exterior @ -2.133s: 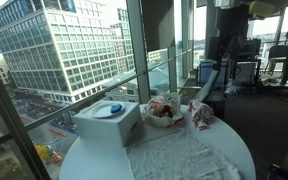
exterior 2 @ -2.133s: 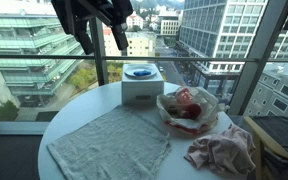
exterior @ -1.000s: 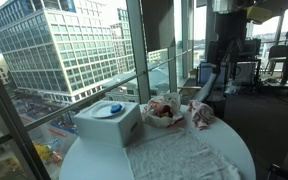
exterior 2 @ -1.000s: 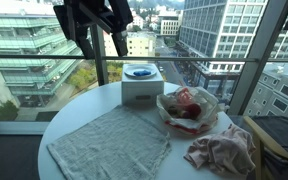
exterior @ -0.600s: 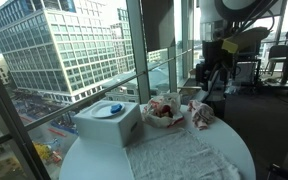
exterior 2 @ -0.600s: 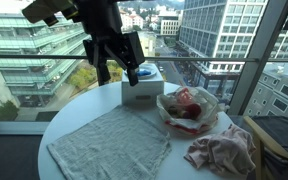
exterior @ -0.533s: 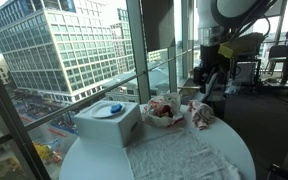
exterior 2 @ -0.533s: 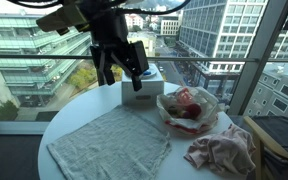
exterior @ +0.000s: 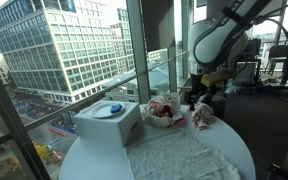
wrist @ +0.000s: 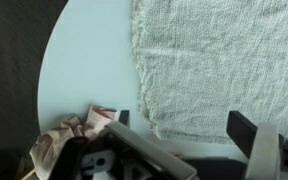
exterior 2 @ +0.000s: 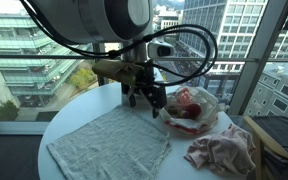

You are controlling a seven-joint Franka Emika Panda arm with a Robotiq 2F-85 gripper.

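Note:
My gripper (exterior 2: 144, 99) hangs low over the round white table (exterior 2: 74, 112), open with nothing between its fingers. In an exterior view the gripper (exterior: 196, 99) is close to a clear plastic bag (exterior: 164, 111) of red and white stuff. In the wrist view the gripper (wrist: 184, 125) is above the edge of a pale grey towel (wrist: 224, 55) and bare table (wrist: 84, 70). A crumpled pink cloth (wrist: 72, 132) lies beside one finger (wrist: 123, 118). The towel (exterior 2: 109, 142) lies flat on the near part of the table.
A white box (exterior: 109, 122) with a blue thing on top stands by the window; my arm (exterior 2: 94, 25) hides most of it in an exterior view. The bag (exterior 2: 189, 108) and the pink cloth (exterior 2: 222, 150) are near the table's edge. Glass windows surround the table.
The arm has come down from high above the table to a hand's length above it, next to the bag. The jaws have stayed open. Nothing on the table has moved.

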